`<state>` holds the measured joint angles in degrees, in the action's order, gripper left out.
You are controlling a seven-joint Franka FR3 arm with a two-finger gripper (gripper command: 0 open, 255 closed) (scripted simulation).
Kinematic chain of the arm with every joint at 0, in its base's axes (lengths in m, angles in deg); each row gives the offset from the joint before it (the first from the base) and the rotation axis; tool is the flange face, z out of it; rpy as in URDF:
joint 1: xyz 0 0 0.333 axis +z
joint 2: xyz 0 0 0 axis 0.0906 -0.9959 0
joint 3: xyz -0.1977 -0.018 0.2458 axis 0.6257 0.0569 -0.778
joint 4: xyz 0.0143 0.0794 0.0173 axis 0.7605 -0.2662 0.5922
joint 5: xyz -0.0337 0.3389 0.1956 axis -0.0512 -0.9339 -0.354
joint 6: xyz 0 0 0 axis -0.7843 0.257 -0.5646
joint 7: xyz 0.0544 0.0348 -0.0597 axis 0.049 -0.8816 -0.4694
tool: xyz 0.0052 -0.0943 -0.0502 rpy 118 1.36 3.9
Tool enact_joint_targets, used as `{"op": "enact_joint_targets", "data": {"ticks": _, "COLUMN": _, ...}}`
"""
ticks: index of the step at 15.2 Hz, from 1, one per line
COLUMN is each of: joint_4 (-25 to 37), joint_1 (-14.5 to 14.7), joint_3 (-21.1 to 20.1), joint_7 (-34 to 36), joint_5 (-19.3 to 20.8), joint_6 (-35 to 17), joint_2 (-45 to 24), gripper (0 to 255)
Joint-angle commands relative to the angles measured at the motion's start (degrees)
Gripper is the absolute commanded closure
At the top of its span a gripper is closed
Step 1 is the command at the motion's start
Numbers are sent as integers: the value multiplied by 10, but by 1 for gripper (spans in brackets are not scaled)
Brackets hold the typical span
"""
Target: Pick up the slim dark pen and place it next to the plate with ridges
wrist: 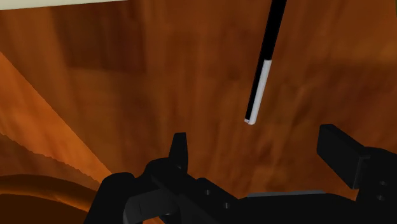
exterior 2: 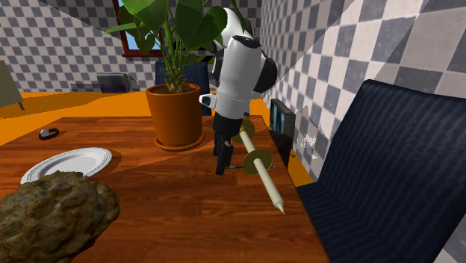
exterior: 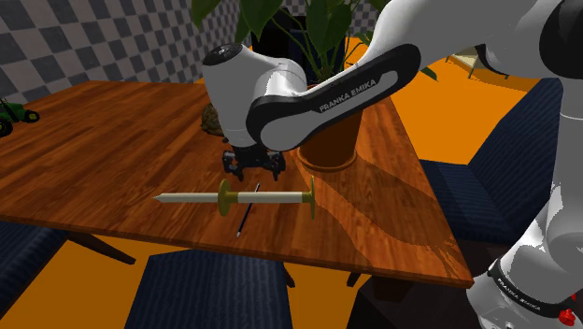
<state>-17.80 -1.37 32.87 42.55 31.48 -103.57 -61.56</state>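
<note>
The slim dark pen [wrist: 264, 63], black along most of its length with a pale section at the end nearest the gripper, lies flat on the wooden table [exterior: 93, 159] near the edge by the dark blue chair [exterior 2: 381, 164]. In the shoulder view the pen [exterior: 244, 219] crosses a cream rod [exterior: 266, 197] that carries two olive discs; I cannot tell whether the two touch. The gripper [wrist: 257, 153] hangs low over the table just short of the pen's pale end, with its two black fingers [wrist: 180, 149] spread wide and nothing between them. The pen is therefore not grasped and no part of the task looks done. Just behind the gripper [exterior: 254, 174] stands a terracotta plant pot [exterior: 332, 140]. The white plate [exterior 2: 67, 163] with its ridged rim sits well apart from the pen, toward the second exterior view's left, with a rough brown rock [exterior 2: 52, 217] near it. Judging from this, what is left is the whole job: bring the fingers over the pen's shaft, close on it, lift it clear of the rod, carry it across the table and set it down beside the plate.
</note>
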Motion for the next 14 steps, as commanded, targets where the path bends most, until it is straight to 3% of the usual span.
{"op": "enact_joint_targets", "data": {"ticks": 1, "joint_4": 0, "joint_1": 0, "joint_3": 0, "joint_7": 0, "joint_5": 0, "joint_6": -1, "joint_2": 0, "gripper": 0}}
{"op": "enact_joint_targets", "data": {"ticks": 3, "joint_4": 0, "joint_1": 0, "joint_3": 0, "joint_7": 0, "joint_5": 0, "joint_6": 0, "joint_2": 0, "gripper": 0}}
{"op": "enact_joint_targets", "data": {"ticks": 4, "joint_4": 0, "joint_1": 0, "joint_3": 0, "joint_7": 0, "joint_5": 0, "joint_6": 0, "joint_2": 0, "gripper": 255}}
{"op": "enact_joint_targets", "data": {"ticks": 14, "joint_4": 4, "joint_1": 0, "joint_3": -1, "joint_7": -3, "joint_5": -2, "joint_6": 5, "joint_2": 3, "gripper": 255}}
